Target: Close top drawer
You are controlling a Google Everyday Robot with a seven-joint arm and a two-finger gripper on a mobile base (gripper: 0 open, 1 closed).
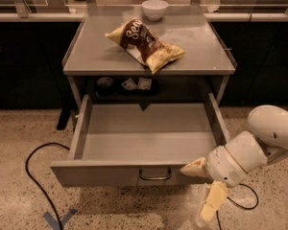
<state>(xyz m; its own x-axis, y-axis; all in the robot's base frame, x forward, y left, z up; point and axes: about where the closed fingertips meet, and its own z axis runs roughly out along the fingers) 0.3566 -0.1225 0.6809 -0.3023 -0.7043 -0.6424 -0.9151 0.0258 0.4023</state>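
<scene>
The top drawer (110, 174) is pulled far out of the grey metal cabinet, its grey interior bare at the front. Its flat front faces me with a small dark loop handle (155, 175) at centre. My gripper (204, 188) is at the right end of the drawer front, on a white arm coming from the lower right. One tan finger (193, 167) lies against the front near the right corner. The other tan finger (212, 201) hangs down below the drawer toward the floor.
A brown chip bag (144, 44) and a white bowl (154, 8) sit on the cabinet top (91, 51). Small items sit in the shaded back of the drawer (129, 84). A black cable (31, 169) loops on the speckled floor at left. Blue tape (57, 219) marks the floor.
</scene>
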